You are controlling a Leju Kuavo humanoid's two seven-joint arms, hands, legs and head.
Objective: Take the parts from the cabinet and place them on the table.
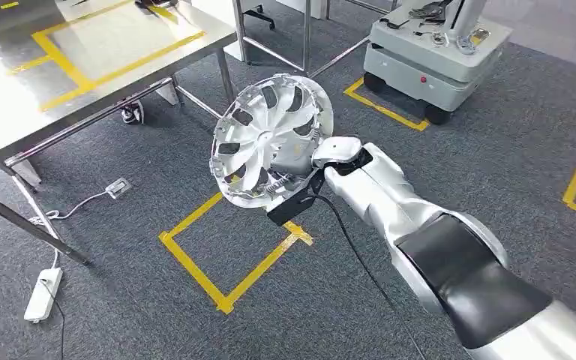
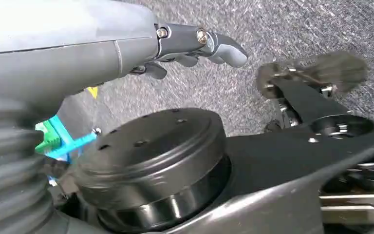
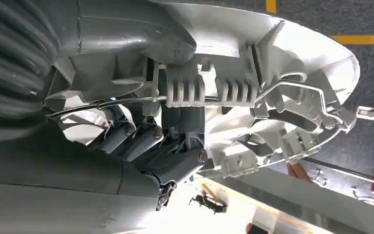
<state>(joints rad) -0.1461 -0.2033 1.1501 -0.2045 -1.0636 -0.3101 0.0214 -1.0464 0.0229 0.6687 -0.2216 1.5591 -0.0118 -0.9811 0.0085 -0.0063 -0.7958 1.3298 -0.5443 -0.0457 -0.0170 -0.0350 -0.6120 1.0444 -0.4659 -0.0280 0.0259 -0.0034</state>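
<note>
I carry the part now; the taking from the cabinet is done, I judge, and the placing on the table is the step in hand. The large steel table with yellow tape rectangles on its top (image 1: 82, 67) stands to my left and ahead, and the silver plastic wheel cover with curved spokes (image 1: 270, 139) is in the air over the floor, near the table's corner but not above it. My right hand (image 1: 337, 159) holds this cover at its rim; in the right wrist view my dark fingers (image 3: 146, 141) are curled inside the ribbed back of the cover and the thumb presses on the other side. My left hand (image 2: 195, 44) hangs low over the carpet, its fingers a little bent and apart, with nothing in them.

The next move, I think, asks me to bring the arm left and forward until the cover is over the table top, inside a taped rectangle if that is wanted, then to lower it flat and release the fingers. The rim is thin, so a tilt may let it slide.

The floor is dark grey carpet (image 1: 495, 150) with a yellow tape square (image 1: 229, 251) under the cover. A grey wheeled robot base (image 1: 435, 52) stands behind, and a white power strip (image 1: 43, 294) lies by the table leg.
</note>
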